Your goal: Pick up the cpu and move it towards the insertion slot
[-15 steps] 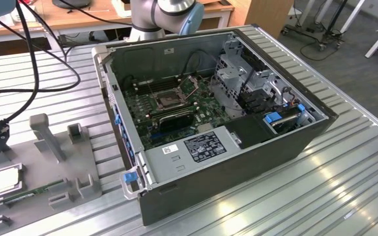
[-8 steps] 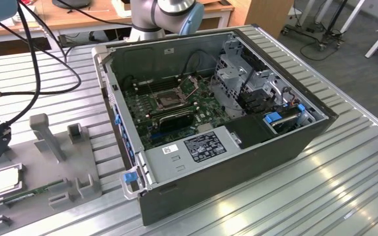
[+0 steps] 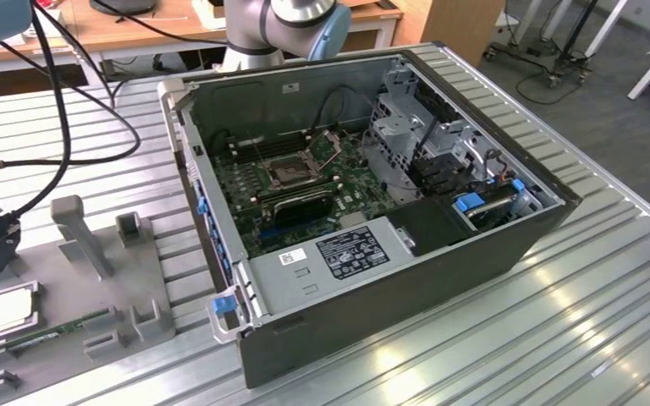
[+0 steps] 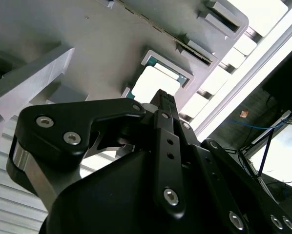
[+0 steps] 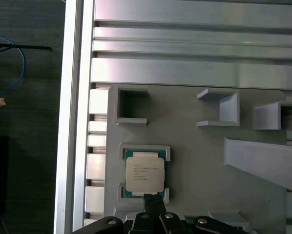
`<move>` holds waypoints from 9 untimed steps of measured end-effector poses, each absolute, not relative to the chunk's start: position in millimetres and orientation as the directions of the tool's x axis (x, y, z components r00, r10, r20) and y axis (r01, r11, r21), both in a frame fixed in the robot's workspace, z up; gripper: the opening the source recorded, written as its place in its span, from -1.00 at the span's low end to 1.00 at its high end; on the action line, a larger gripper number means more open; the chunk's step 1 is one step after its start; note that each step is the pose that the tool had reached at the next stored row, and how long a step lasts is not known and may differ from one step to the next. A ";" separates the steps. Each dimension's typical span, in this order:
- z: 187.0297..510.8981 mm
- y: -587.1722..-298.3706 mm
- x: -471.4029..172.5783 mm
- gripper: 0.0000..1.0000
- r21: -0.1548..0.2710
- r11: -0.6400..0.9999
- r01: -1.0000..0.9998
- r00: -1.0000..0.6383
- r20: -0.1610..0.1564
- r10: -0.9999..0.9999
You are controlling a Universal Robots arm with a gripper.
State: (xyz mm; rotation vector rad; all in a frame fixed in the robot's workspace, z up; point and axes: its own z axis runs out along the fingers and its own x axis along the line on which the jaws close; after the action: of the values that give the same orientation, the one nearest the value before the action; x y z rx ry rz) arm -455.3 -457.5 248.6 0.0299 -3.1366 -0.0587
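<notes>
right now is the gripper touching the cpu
Cannot tell. In the first wrist view the gripper overlaps one edge of the cpu, but it could be hovering above it; neither contact nor a gap shows plainly.

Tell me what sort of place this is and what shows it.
Probably a robotics lab or test workshop: a robot arm stands behind an open computer case on a slotted aluminium table, a grey fixture plate beside the case holds the cpu, and wooden desks stand behind.
</notes>
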 end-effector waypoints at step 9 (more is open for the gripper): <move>236.9 -457.5 -455.3 -0.79 0.037 0.999 -0.019 -1.000 0.004 -0.019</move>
State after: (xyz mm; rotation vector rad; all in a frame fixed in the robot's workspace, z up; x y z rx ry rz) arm -455.3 -457.5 236.9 0.0299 -3.1363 -0.0585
